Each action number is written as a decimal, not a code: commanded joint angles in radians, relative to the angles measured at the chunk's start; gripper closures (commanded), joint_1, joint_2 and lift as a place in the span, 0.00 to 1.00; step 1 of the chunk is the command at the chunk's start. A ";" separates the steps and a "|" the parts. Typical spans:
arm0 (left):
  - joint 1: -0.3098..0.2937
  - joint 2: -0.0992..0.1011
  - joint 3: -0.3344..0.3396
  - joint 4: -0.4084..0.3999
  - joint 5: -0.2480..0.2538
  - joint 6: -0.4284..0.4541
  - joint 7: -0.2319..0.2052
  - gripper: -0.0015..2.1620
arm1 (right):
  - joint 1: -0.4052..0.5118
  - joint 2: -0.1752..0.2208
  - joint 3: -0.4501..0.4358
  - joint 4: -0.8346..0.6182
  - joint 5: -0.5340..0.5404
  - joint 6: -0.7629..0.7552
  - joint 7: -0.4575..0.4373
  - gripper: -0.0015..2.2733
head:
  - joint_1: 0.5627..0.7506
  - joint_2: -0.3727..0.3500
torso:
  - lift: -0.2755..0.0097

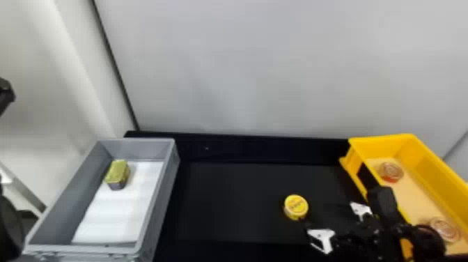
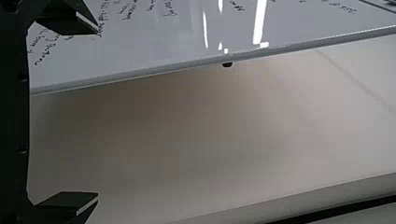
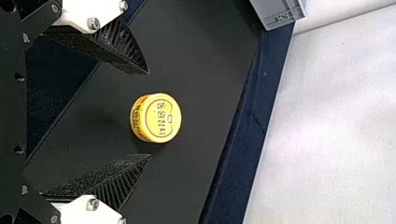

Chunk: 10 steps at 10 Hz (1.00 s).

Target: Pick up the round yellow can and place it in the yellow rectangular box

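Round yellow can (image 1: 296, 207): flat on black table (image 1: 229, 202), left of yellow rectangular box (image 1: 379, 144), its goal | Right gripper (image 3: 149, 114): spread, likely to straddle it | Left gripper (image 2: 98, 115): spread, empty

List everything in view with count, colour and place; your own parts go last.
Round yellow can: one, yellow, on table
Yellow rectangular box: one, yellow, right side
Round containers: two, pale and reddish, inside that box
Crate: one, grey, left side
Oblong tin: one, gold-topped, in crate
Liner: one, white, crate floor
Table: one, black, centre
Whiteboard: one, white, left wrist view
Left gripper: one, black, away from table
Right gripper: one, black, near can
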State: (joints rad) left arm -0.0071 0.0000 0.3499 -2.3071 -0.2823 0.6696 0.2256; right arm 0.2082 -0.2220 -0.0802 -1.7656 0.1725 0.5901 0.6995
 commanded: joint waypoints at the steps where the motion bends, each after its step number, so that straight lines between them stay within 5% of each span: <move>1: -0.001 -0.003 0.000 0.000 0.000 0.000 0.000 0.02 | -0.039 0.001 0.016 0.083 0.007 -0.041 -0.007 0.08 | 0.70 0.53 | 0.73; 10: 0.001 -0.003 -0.002 0.000 -0.002 -0.003 0.000 0.02 | -0.171 0.012 0.094 0.307 0.012 -0.139 -0.059 0.05 | 0.70 0.53 | 0.73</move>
State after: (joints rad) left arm -0.0063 0.0000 0.3485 -2.3071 -0.2836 0.6665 0.2256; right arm 0.0581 -0.2141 -0.0052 -1.4965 0.1855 0.4624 0.6465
